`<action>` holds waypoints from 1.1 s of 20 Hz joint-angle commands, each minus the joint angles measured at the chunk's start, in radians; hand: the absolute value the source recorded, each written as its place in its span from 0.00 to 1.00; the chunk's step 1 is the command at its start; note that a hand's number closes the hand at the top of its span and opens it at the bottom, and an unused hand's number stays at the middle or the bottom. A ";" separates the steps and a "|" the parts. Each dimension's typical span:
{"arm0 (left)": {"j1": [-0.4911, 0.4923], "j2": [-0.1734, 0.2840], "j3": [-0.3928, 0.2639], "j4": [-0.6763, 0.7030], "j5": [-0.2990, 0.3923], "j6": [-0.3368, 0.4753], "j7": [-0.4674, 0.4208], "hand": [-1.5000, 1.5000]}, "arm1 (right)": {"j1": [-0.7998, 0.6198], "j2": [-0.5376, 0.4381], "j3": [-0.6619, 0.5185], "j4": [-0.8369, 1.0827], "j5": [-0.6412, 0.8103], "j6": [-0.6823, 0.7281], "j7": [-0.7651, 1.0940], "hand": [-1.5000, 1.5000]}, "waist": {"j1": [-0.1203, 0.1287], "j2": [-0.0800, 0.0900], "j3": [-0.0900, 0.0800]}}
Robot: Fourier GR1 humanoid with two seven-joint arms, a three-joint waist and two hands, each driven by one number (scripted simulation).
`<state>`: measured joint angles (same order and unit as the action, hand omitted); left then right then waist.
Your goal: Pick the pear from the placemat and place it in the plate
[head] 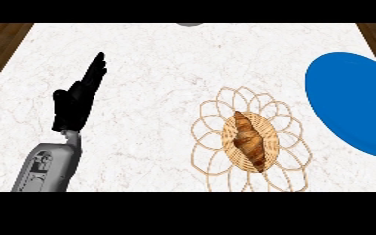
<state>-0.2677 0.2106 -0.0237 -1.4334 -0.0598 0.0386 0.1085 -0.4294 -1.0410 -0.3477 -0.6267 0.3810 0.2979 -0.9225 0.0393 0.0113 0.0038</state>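
Head view: looking steeply down at a white marbled counter (147, 55), with dark wood showing past its far left and far right corners.
Left hand: a black hand (77, 99) on a grey forearm (46, 172) that comes in from the counter's near left edge — fingers straight and held together, pointing toward the far edge, curled round nothing and touching nothing that can be seen.
Right hand: does not show in this view.
Placemat: a woven wicker mat (250, 139) with a dense oval centre and open looped petals around it, lying near the counter's near edge, right of the middle.
Object on the placemat: a brown, glossy, elongated piece (248, 140) rests on the mat's dense centre, its long axis running from far to near; it is tapered at both ends and ridged like a croissant — it does not look like a pear.
Plate: a blue plate (345, 102) at the counter's right edge, partly cut off by the view, just beside the mat's outer loops; nothing lies on the part that shows.
Far edge: a small grey rounded shape (190, 24) peeks in at the middle of the far edge; too little shows to tell what it is.
Spacing: the left hand is well apart from the mat and the plate.
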 commanded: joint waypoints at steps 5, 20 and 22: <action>-0.032 -0.018 0.011 0.053 -0.018 0.017 -0.029 0.50 | -0.155 0.152 0.160 0.078 0.099 0.005 -0.043 1.00 | -0.008 0.000 -0.002; -0.041 0.009 0.053 0.028 0.015 -0.038 0.029 0.50 | -0.283 0.384 0.257 0.330 0.274 -0.160 0.099 0.00 | -0.016 -0.004 -0.002; 0.041 -0.009 0.014 -0.091 -0.012 -0.015 0.054 0.50 | -0.283 0.397 0.241 0.363 0.265 -0.171 0.065 0.00 | -0.009 -0.005 -0.002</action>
<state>-0.2754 0.1942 -0.0058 -1.4432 -0.0749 0.0339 0.1294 -0.7092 -0.6793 -0.0951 -0.3248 0.6481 0.1339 -0.8171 0.0295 0.0084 0.0019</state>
